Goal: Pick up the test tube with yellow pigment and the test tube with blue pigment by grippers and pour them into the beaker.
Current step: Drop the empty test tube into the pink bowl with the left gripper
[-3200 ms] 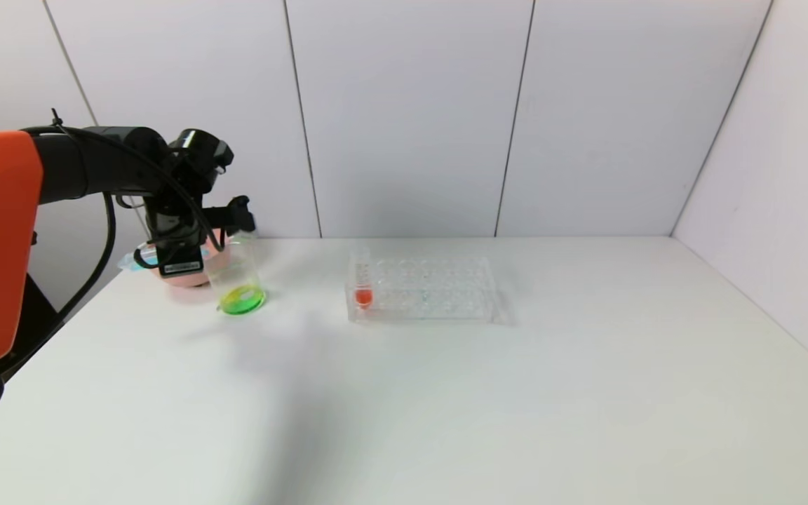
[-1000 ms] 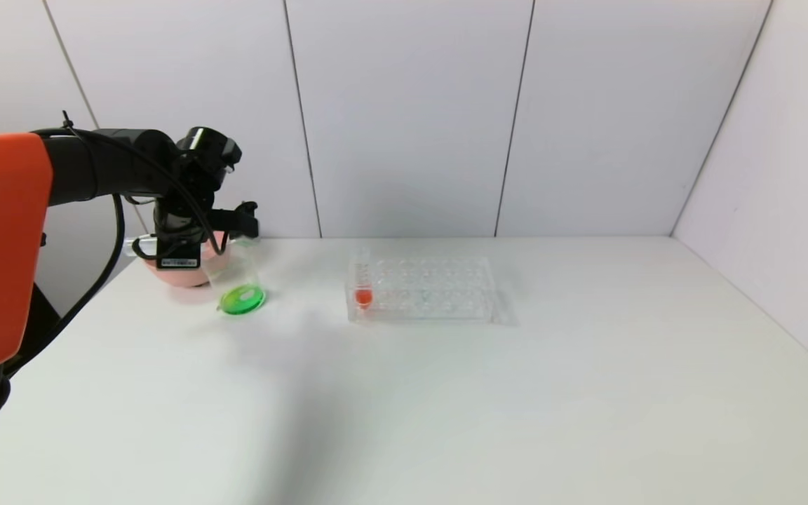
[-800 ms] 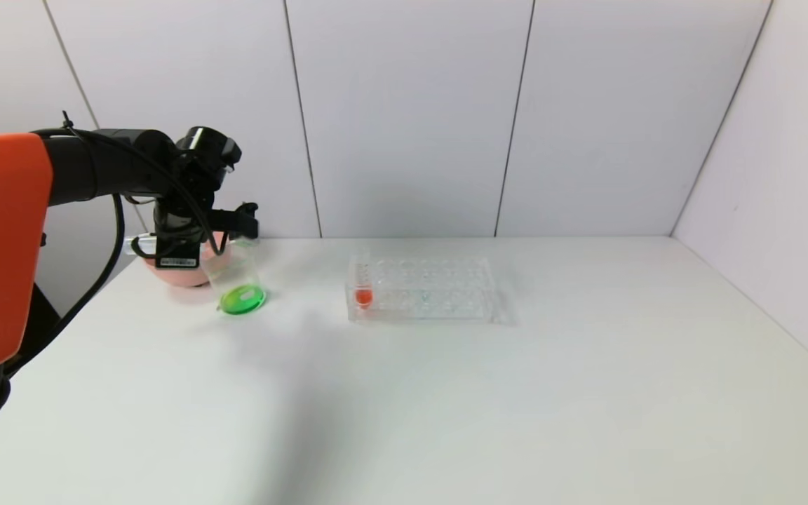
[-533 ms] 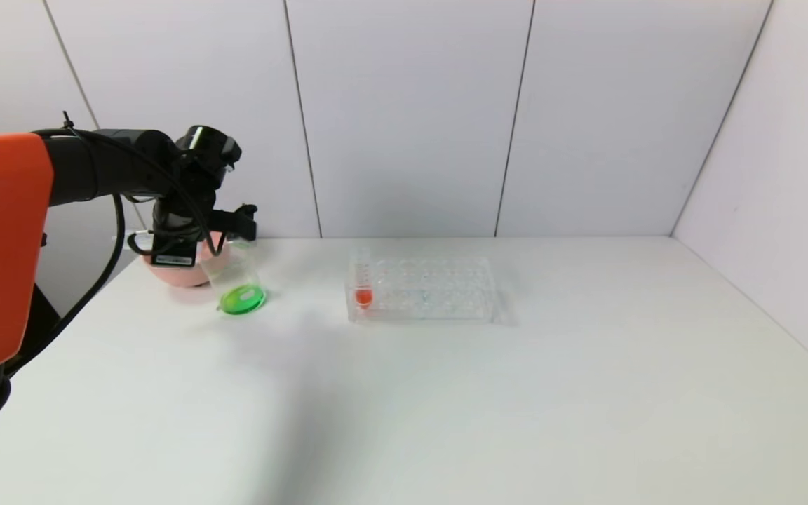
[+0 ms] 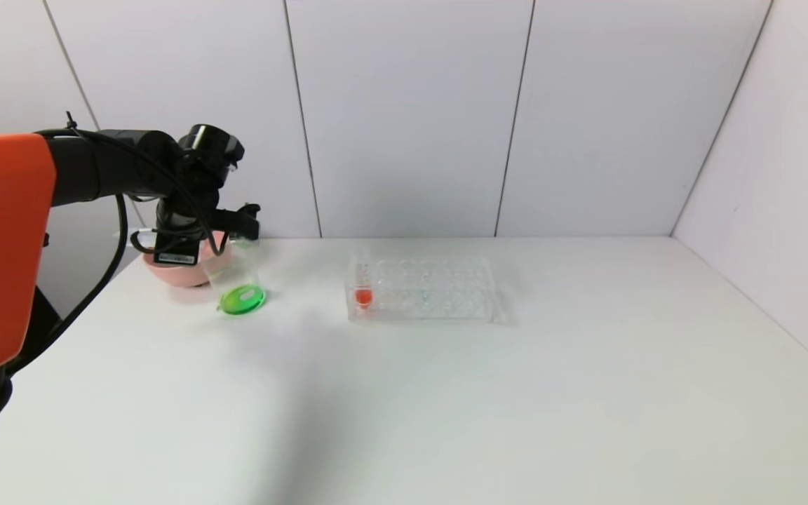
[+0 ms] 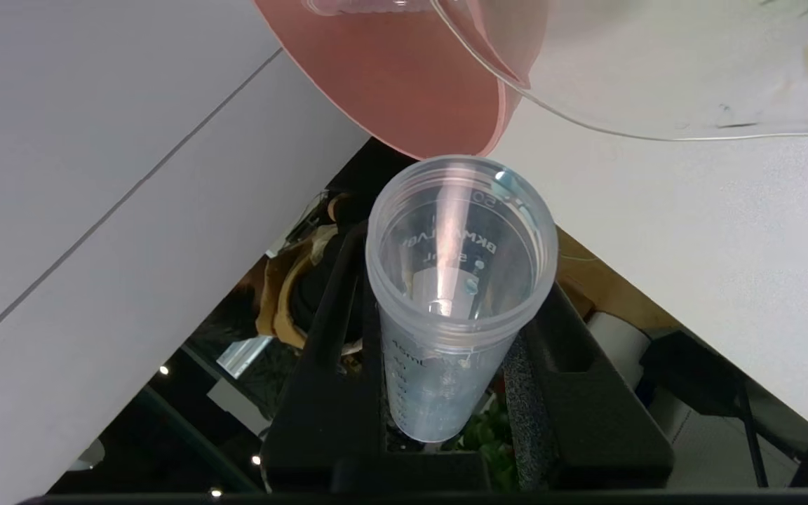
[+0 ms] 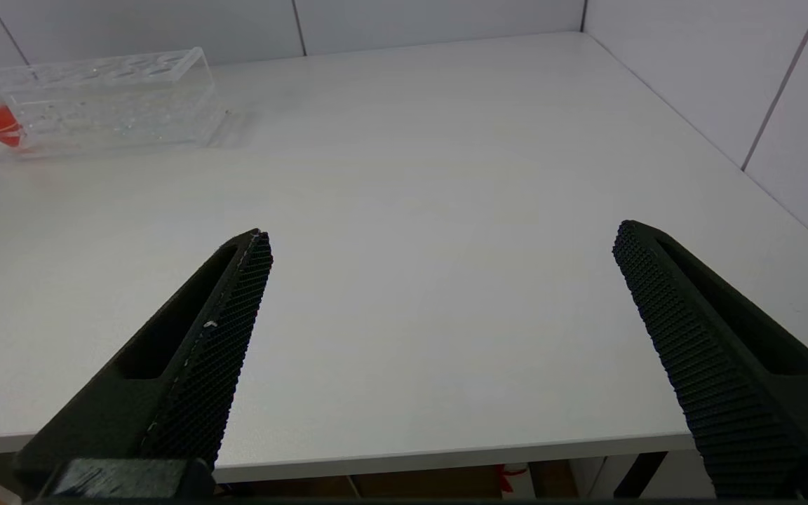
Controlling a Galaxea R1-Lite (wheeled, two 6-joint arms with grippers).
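Note:
My left gripper (image 5: 174, 242) hangs over the pink bowl (image 5: 165, 272), just left of the beaker (image 5: 239, 280). It is shut on a clear graduated test tube (image 6: 460, 238). That tube looks empty apart from a few blue droplets, and its open mouth faces the wrist camera. The beaker holds green liquid at its bottom, and its wall shows in the left wrist view (image 6: 656, 77). No tube with yellow liquid is in view. My right gripper (image 7: 439, 238) is open and empty above the table's front edge, outside the head view.
A clear tube rack (image 5: 439, 289) stands mid-table with one tube of orange-red liquid (image 5: 362, 286) at its left end. The pink bowl's rim (image 6: 411, 84) is close to the held tube, and another clear tube (image 6: 355, 5) lies in it. Walls stand behind and at right.
My left gripper has risen a little and shifted slightly right above the bowl, still holding the tube. The beaker's liquid has gone from yellow-green to green. The right arm has not moved.

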